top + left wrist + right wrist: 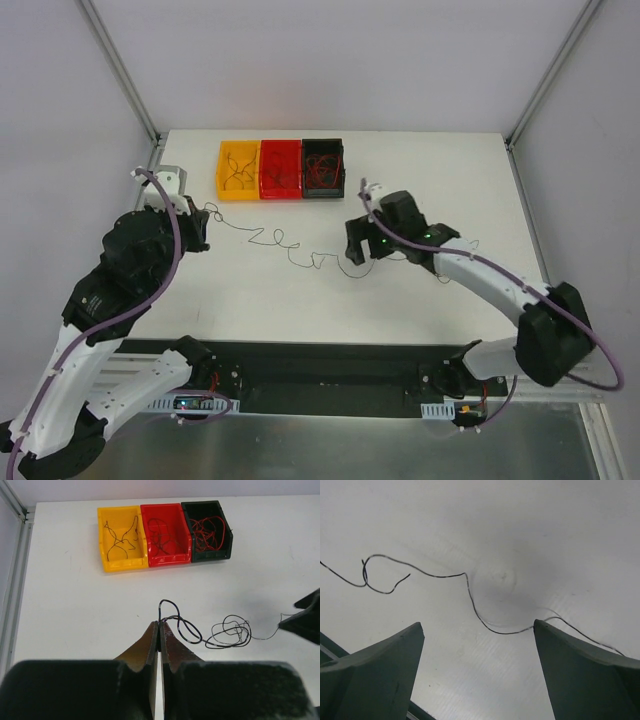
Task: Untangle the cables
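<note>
On the white table [450, 180] one black cable [300, 258] lies strung out between the arms. Left gripper [160, 626] pinches its end, right gripper [479, 625] gapes wide, holding nothing. Guessing it's singled out now, so the next move is lifting it over to the bins [281, 195].

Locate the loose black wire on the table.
In the top view the black wire stretches across mid-table, nearer than the bins, from the shut left pincer to the open right pincer.
</note>
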